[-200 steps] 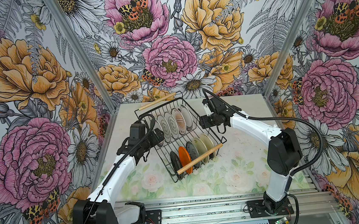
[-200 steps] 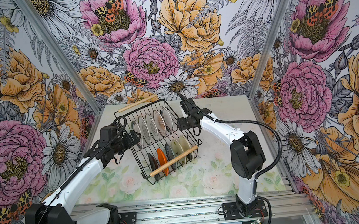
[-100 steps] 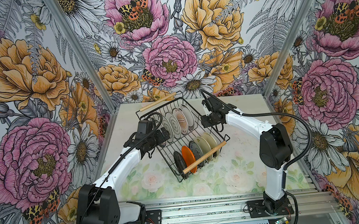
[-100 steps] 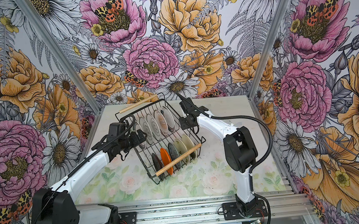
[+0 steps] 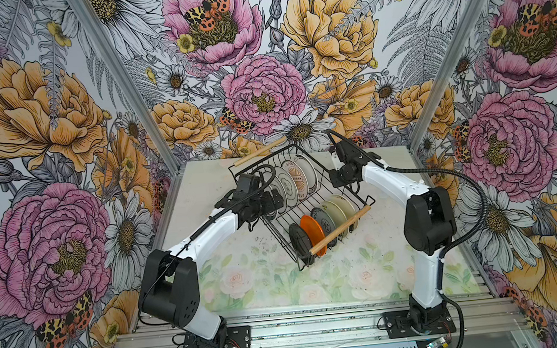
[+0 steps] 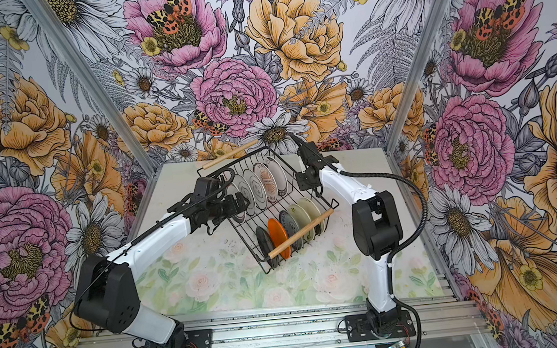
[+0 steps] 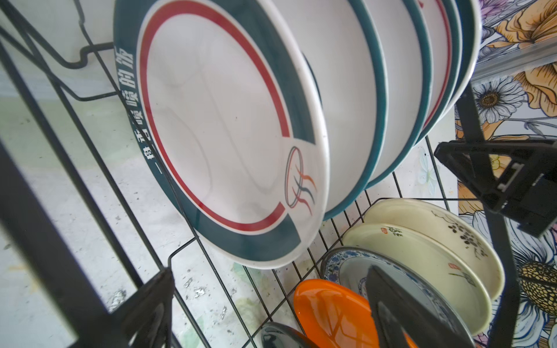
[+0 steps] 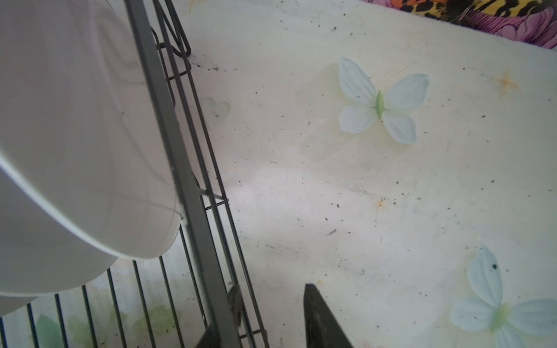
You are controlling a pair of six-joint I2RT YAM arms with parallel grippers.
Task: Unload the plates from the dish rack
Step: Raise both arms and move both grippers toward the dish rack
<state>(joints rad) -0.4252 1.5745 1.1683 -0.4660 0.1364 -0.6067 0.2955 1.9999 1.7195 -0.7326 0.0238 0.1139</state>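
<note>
Well, dish rack point(image 5: 339, 230): sits askew on the desk point(image 5: 198, 178), toward the far middle, and looks fully loaded to me.
Plates point(image 5: 292, 181): two rows standing on edge in the wire slots. The far row is white ones with dark rims. The near row has a black one, the orange plate point(image 5: 310, 226), a patterned one and some creams.
Handling: I'd judge them stiff, glazed and slick, and light enough singly. They look apt to chip if knocked together, and they stand so close that one lifted crooked would clip its neighbour.
Where to hold: the top rim that stands clear of the wires, pinched across its thin edge, then drawn straight up out of the slot.
Left tool point(image 5: 276, 196): jaws wide apart at the left end of the far row. In the left wrist view the end white plate point(image 7: 229, 129) stands just ahead, with nothing gripped.
Right tool point(image 8: 271, 301): at the rack's right side, jaws partly apart astride the side wire point(image 8: 187, 195). One finger shows a clear gap from the wire, so it is not clamped that I can see.
Rack's behaviour: light wire, likely to skate on the desk unless steadied.
Changed from a second ago: the rack now lies further right, the left arm reaches deeper in, and the right arm's elbow is folded up steeper.
</note>
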